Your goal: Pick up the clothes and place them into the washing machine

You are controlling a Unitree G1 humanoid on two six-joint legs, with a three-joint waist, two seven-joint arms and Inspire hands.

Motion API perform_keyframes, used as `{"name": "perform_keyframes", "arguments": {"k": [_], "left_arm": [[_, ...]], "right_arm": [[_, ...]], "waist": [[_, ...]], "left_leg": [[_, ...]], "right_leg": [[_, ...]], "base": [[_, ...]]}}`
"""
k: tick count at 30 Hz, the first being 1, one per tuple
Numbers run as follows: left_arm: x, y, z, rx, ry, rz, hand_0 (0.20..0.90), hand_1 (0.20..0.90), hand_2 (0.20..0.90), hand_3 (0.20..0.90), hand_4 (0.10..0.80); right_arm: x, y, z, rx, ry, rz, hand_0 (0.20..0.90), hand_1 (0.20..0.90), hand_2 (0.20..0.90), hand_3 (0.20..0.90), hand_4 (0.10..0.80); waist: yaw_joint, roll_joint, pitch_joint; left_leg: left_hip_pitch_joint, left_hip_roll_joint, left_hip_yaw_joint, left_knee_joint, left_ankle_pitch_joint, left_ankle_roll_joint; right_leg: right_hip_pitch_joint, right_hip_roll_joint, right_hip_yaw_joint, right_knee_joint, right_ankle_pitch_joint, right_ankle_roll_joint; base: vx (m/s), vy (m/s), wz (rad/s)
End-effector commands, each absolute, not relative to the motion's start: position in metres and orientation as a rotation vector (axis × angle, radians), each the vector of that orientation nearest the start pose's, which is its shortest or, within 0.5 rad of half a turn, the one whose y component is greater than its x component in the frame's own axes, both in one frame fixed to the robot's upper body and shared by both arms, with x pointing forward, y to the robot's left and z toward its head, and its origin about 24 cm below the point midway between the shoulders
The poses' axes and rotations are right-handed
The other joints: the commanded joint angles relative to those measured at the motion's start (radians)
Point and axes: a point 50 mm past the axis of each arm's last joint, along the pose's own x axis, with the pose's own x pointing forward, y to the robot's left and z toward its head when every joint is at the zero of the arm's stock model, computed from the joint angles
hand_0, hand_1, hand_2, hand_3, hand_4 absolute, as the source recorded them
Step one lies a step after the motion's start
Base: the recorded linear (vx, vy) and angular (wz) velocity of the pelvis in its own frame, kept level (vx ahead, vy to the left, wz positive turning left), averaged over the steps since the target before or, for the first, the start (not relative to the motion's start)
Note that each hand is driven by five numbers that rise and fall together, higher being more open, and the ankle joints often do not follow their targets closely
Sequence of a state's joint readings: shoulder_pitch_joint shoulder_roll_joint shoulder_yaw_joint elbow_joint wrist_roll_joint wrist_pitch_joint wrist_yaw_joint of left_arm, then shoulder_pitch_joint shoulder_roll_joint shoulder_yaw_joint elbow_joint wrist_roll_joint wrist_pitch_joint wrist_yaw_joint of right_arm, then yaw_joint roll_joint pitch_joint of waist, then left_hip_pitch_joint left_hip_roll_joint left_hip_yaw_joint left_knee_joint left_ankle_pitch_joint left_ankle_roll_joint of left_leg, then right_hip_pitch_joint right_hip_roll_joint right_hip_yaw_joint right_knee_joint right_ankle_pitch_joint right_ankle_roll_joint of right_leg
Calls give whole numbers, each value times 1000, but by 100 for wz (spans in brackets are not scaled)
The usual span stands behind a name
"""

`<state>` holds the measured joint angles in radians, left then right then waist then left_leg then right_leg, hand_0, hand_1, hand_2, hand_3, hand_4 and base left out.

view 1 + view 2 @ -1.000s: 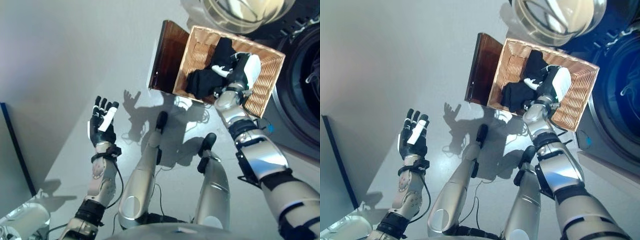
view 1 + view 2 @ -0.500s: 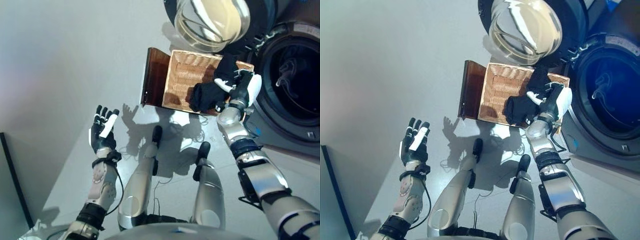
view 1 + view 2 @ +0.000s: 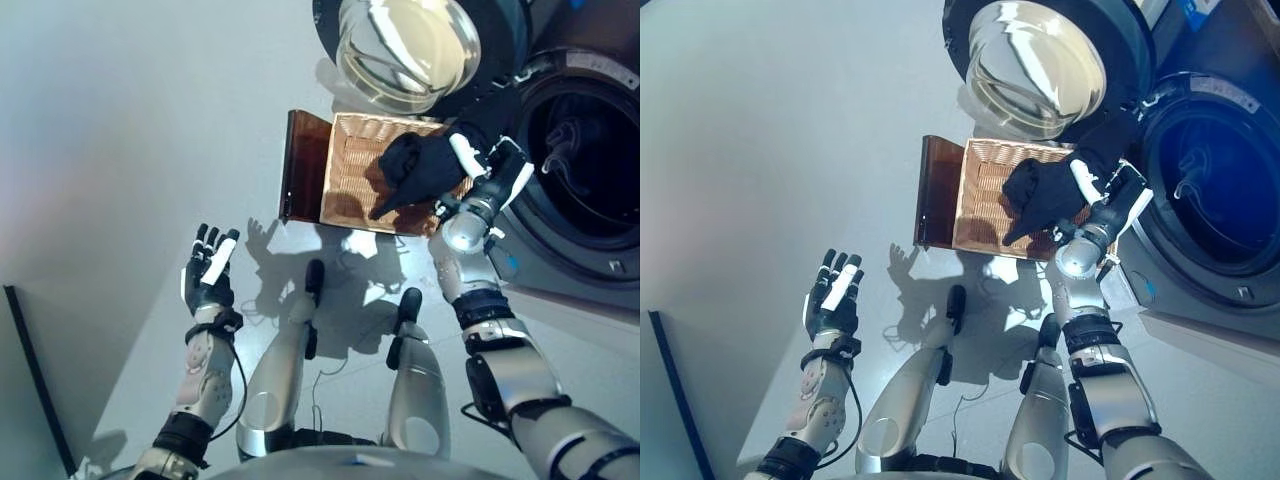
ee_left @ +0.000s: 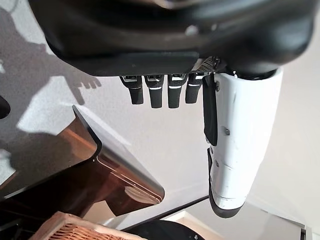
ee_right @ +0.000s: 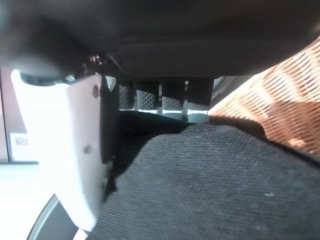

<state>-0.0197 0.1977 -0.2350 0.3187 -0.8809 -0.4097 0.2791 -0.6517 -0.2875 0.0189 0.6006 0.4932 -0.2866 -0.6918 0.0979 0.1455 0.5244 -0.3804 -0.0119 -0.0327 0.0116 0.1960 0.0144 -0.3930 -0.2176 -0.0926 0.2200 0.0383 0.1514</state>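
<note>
A black garment [image 3: 418, 172] hangs above the wicker basket [image 3: 352, 180], lifted clear of its floor. My right hand [image 3: 492, 180] is shut on it, thumb and fingers [image 5: 165, 97] pinching the dark cloth [image 5: 210, 180]. The washing machine's drum opening [image 3: 590, 180] is right beside that hand, with its round glass door [image 3: 405, 48] swung open above the basket. My left hand [image 3: 207, 268] is held up over the floor at the lower left, fingers straight and holding nothing, as the left wrist view [image 4: 160, 92] confirms.
The basket stands on a dark brown stool or board [image 3: 302, 178] on the grey floor. Pale grey floor [image 3: 120, 120] fills the left side. A dark panel edge [image 3: 20, 370] runs along the lower left.
The right hand has lifted the black garment up out of the basket and toward the machine's opening. The camera has tilted, bringing the door and drum further into view. The left hand stays raised.
</note>
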Motion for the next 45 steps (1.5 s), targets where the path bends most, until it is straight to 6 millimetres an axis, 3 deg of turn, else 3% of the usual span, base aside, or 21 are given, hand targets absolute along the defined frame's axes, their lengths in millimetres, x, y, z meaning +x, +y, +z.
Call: {"name": "perform_keyframes", "arguments": {"k": [1, 6, 14, 20, 24, 29, 38, 45], "left_arm": [[233, 188, -5, -662, 10, 387, 900, 900, 900, 900, 800], [229, 181, -11, -675, 41, 369, 900, 900, 900, 900, 800], [228, 178, -16, -683, 65, 366, 900, 900, 900, 900, 800], [229, 175, -17, -690, 71, 345, 900, 900, 900, 900, 800], [228, 174, -17, -683, 70, 337, 900, 900, 900, 900, 800], [225, 170, -20, -686, 87, 309, 900, 900, 900, 900, 800], [229, 158, -20, -699, 101, 252, 900, 900, 900, 900, 800], [234, 154, -18, -690, 102, 227, 900, 900, 900, 900, 800]], "right_arm": [[342, -243, 180, 427, -568, -682, 200, 200, 200, 200, 300], [336, -256, 174, 579, -573, -743, 200, 200, 200, 200, 300], [333, -274, 160, 658, -538, -831, 200, 200, 200, 200, 300], [330, -306, 162, 710, -539, -948, 200, 200, 200, 200, 300], [332, -321, 172, 690, -546, -974, 200, 200, 200, 200, 300], [338, -342, 205, 656, -575, -986, 200, 200, 200, 200, 300], [346, -346, 260, 723, -674, -921, 200, 200, 200, 200, 300], [349, -351, 284, 696, -678, -905, 200, 200, 200, 200, 300]], "waist": [[-12, 37, -82], [-34, 57, -79], [-53, 83, -79], [-67, 108, -82], [-69, 116, -80], [-69, 132, -70], [-63, 153, -51], [-47, 160, -60]], "left_leg": [[-8, -34, 27, 52, -80, -45], [-8, -35, 45, 55, -84, -46], [1, -33, 63, 48, -88, -47], [4, -36, 76, 43, -92, -46], [3, -38, 85, 41, -93, -44], [-3, -38, 100, 36, -88, -48], [-19, -33, 118, 24, -77, -54], [-27, -32, 116, 12, -70, -58]], "right_leg": [[7, -2, -11, 21, -48, -24], [-2, 0, 8, 19, -47, -26], [-12, 4, 31, 18, -47, -26], [-26, 5, 49, 21, -48, -26], [-35, 5, 58, 22, -46, -25], [-56, 6, 69, 27, -47, -26], [-99, 14, 83, 46, -49, -30], [-121, 14, 82, 61, -55, -32]], "base": [[-16, -5, -10], [-16, -5, -11], [-4, -7, -11], [4, 0, -6], [-2, -1, -11], [-11, -14, -14], [-2, -20, -8], [2, -4, -1]]}}
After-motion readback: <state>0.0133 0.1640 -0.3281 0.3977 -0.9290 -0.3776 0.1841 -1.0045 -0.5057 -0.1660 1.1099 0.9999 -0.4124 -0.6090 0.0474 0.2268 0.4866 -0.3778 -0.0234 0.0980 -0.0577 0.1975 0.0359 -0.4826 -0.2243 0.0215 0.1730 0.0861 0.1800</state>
